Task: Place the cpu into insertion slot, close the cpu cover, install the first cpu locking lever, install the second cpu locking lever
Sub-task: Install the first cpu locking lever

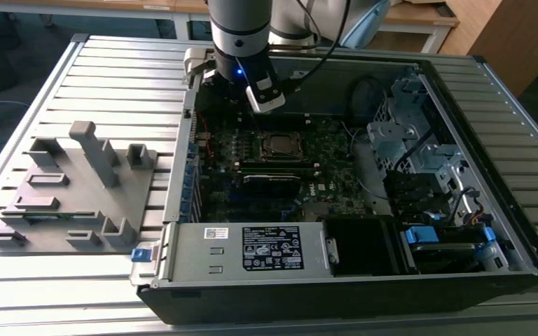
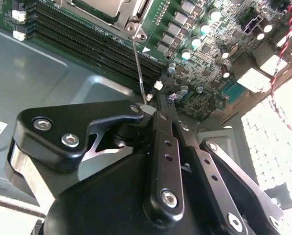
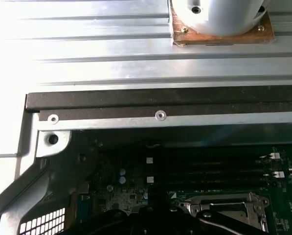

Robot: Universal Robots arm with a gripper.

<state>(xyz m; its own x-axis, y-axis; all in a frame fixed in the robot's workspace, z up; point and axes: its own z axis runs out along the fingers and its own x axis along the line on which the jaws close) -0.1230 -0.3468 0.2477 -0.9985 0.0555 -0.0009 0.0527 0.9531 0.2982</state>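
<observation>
My pincer point(image 2: 149, 104) was closed, its black fingers point(image 2: 111, 117) pinched together on the free end of a thin wire locking lever point(image 2: 138, 63). I could not tell whether that was the first lever or the second. The lever ran straight from my fingertips to a screwed corner of the cpu cover point(image 2: 130, 15), where it was hinged. It stood up at an angle from the board rather than lying flat.

The cover lay down over the socket, and through its square window the dull grey top of the cpu point(image 2: 101, 6) showed, seated inside. Just beside the socket ran the long black memory slots point(image 2: 87, 46), and around them spread the green circuit board point(image 2: 209, 54) with its rows of small capacitors.

In the exterior view my arm point(image 1: 241, 28) reached down into the open computer case point(image 1: 493, 105), and the insertion slot point(image 1: 261, 147) sat near the middle of the board, just below my wrist. A grey power supply box point(image 1: 194, 252) filled the near edge of the case. The case rested on a slatted metal table point(image 1: 110, 63), and a grey fixture plate point(image 1: 73, 203) with upright posts lay apart from it on the exterior view's left.
</observation>
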